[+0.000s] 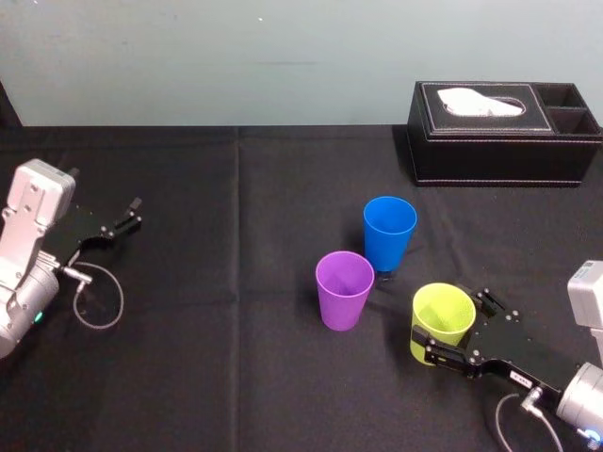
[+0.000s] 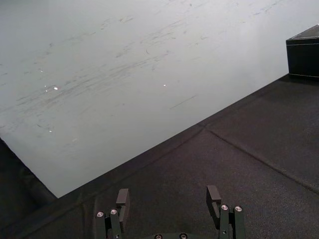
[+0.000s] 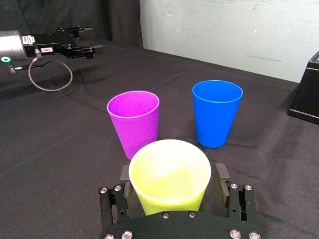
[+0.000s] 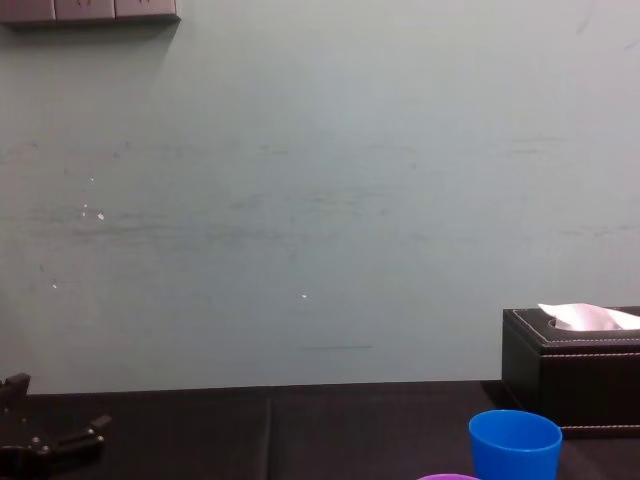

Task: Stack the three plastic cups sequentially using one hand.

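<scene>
The yellow-green cup (image 1: 443,320) stands upright at the front right of the black table, between the fingers of my right gripper (image 1: 459,328). In the right wrist view the fingers (image 3: 124,175) flank the yellow-green cup (image 3: 169,174) with a small gap on each side, so the right gripper (image 3: 172,174) is open around it. The purple cup (image 1: 344,287) (image 3: 133,119) stands upright just left of it. The blue cup (image 1: 389,231) (image 3: 217,112) (image 4: 515,445) is behind the two. My left gripper (image 1: 127,215) (image 2: 168,196) is parked open at the far left.
A black leather tissue box (image 1: 504,132) (image 4: 575,370) sits at the back right by the wall. A cable loop (image 1: 99,297) hangs off the left arm. Black cloth (image 1: 236,358) covers the table, with free room between the left arm and the cups.
</scene>
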Robot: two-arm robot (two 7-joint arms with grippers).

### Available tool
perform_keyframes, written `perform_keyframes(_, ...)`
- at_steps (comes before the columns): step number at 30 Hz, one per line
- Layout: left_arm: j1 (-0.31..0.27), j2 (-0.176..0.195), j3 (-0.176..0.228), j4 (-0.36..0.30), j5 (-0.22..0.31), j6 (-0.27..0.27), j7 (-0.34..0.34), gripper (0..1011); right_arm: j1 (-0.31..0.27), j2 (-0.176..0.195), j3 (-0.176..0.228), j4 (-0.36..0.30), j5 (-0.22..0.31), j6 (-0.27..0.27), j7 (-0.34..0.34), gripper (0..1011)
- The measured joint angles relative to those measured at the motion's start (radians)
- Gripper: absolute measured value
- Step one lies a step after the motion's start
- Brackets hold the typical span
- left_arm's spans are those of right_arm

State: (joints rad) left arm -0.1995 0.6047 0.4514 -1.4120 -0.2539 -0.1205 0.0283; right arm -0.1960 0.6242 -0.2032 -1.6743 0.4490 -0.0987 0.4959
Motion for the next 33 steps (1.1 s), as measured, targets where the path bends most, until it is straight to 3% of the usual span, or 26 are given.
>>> perform_keyframes(11, 0.000, 0.000, 0.000, 0.000, 0.000, 0.000, 0.000, 1011, 0.023, -0.024, -0.014, 0.011, -0.033, 0.001, -0.020, 1003)
perform_keyframes(24, 0.000, 0.000, 0.000, 0.000, 0.000, 0.000, 0.000, 1011, 0.020, -0.019, -0.013, 0.010, -0.030, 0.001, -0.019, 998)
perform_keyframes(33, 0.000, 0.000, 0.000, 0.000, 0.000, 0.000, 0.000, 1011, 0.019, -0.018, -0.012, 0.009, -0.028, 0.001, -0.017, 802)
